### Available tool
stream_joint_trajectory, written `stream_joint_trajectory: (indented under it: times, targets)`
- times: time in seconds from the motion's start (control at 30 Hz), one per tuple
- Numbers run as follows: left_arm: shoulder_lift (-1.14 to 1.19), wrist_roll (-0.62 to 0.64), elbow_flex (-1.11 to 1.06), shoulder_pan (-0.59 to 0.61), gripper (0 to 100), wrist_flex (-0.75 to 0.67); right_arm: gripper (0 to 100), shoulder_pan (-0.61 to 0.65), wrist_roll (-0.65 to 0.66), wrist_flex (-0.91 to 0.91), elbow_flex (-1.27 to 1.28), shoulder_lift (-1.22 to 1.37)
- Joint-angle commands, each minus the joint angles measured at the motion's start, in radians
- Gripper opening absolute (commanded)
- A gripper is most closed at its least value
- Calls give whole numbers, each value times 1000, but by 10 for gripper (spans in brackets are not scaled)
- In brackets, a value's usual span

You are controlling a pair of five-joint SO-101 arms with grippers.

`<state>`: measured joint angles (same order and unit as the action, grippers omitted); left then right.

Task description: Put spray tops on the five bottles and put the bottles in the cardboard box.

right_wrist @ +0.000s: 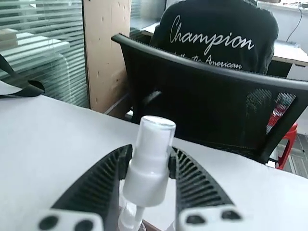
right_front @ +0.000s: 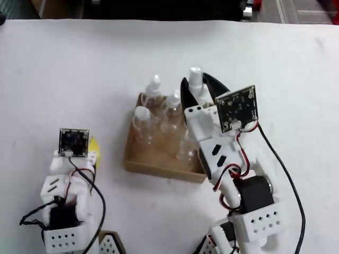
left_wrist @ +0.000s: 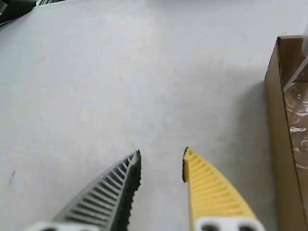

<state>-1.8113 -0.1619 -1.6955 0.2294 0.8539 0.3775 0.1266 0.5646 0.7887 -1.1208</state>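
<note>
The cardboard box (right_front: pixel 139 159) sits mid-table and holds several clear bottles with white spray tops, such as one at the far side (right_front: pixel 154 84) and one at the left (right_front: pixel 141 115). My right gripper (right_front: pixel 198 88) hangs over the box's far right corner, its black fingers shut on the white spray top (right_front: pixel 195 74) of another bottle. In the right wrist view the same spray top (right_wrist: pixel 150 161) is clamped in the right gripper (right_wrist: pixel 149 161). My left gripper (left_wrist: pixel 161 162) is open above bare table, left of the box wall (left_wrist: pixel 280 144); its yellow finger (right_front: pixel 95 148) shows beside the box.
The white table (right_front: pixel 69 69) stretches wide to the left and behind the box. A black mesh chair (right_wrist: pixel 211 96) stands beyond the far table edge. The right arm's body (right_front: pixel 243 180) and red cables lie just right of the box.
</note>
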Motion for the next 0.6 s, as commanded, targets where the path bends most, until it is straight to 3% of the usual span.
stream_joint_trajectory:
  times: [0.0,0.17,0.57]
  targets:
    - [1,-12,2,-13,138,-23,16,-10,17,-41,-14,-7]
    - [1,-15,2,-13,138,-11,16,-35,132,-59,-14,-4]
    - [1,-15,2,-13,138,-11,16,-25,133,-61,51,-12]
